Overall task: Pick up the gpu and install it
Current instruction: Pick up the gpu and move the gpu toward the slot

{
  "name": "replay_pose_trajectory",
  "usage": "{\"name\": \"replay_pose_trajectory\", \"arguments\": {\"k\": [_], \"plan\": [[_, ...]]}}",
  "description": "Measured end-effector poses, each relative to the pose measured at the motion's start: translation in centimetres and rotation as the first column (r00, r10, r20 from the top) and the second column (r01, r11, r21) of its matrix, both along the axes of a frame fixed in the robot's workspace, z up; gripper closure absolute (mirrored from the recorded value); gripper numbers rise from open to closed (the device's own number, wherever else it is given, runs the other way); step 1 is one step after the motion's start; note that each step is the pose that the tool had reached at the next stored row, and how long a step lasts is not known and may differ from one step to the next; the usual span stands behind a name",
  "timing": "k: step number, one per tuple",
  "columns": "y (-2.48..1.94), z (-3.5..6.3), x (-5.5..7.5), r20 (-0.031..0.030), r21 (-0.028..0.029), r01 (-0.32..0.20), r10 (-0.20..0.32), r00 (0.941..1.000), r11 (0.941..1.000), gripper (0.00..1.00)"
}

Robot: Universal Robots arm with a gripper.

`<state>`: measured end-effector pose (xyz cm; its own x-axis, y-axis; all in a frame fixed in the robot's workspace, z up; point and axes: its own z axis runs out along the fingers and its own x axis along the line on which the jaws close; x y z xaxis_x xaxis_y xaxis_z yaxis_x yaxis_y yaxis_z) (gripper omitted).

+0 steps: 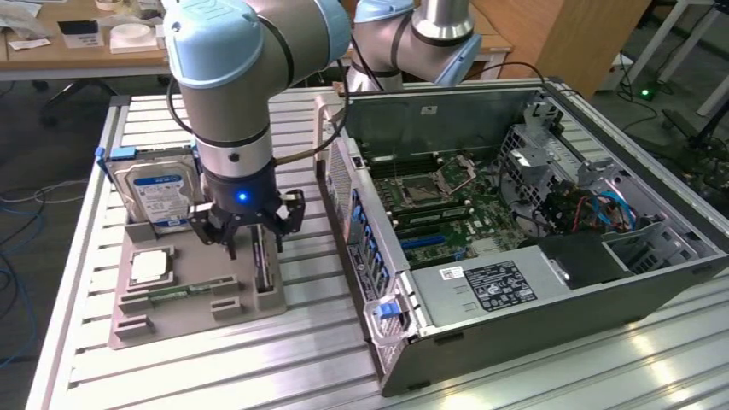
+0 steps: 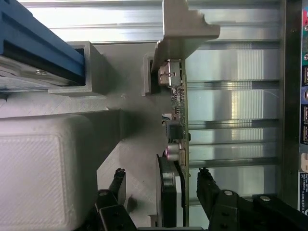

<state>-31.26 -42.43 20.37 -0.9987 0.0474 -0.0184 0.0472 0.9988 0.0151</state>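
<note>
The gpu (image 1: pixel 265 266) stands on its long edge in a slot of the grey holder tray (image 1: pixel 171 320), its silver end bracket (image 2: pixel 185 26) at the far end. My gripper (image 1: pixel 244 232) hangs straight above it, lowered around its near half. In the wrist view the card (image 2: pixel 179 110) runs between my two black fingertips (image 2: pixel 204 179), which stand apart on either side with a gap to each face. My gripper (image 2: pixel 161 177) is open and holds nothing.
The tray also carries an upright silver hard drive (image 1: pixel 160 192) with a blue-white label, a small square chip (image 1: pixel 150 266) and a green memory stick (image 1: pixel 183 290). An open computer case (image 1: pixel 547 256) lies at the exterior view's right, motherboard (image 1: pixel 439 201) exposed.
</note>
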Motion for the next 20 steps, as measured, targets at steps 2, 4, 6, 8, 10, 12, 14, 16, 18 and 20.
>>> {"name": "replay_pose_trajectory", "arguments": {"k": [2,4,6,8,10,12,14,16,18,20], "plan": [[0.00,0.00,0.00,0.0000,0.0000,0.000,0.000,1.0000,1.0000,0.37],[0.01,-0.02,0.04,0.0002,0.0002,0.000,0.000,1.0000,1.0000,0.43],[0.00,-0.02,0.04,0.0000,0.0000,0.000,0.000,1.0000,1.0000,0.49],[0.00,-0.05,0.10,0.0002,0.0001,0.000,0.000,1.0000,1.0000,0.55],[0.00,-0.06,0.16,0.0000,0.0000,0.000,0.000,1.0000,1.0000,0.55],[0.00,-0.06,0.16,-0.0001,-0.0001,0.000,0.000,1.0000,1.0000,0.55],[0.00,-0.08,0.19,0.0001,0.0000,0.000,0.000,1.0000,1.0000,0.55],[0.00,-0.08,0.29,0.0000,0.0001,0.000,0.000,1.0000,1.0000,0.56],[0.00,-0.08,0.34,0.0001,0.0001,0.000,0.000,1.0000,1.0000,0.64],[0.01,-0.08,0.38,0.0000,0.0000,0.000,0.000,1.0000,1.0000,0.64]]}}
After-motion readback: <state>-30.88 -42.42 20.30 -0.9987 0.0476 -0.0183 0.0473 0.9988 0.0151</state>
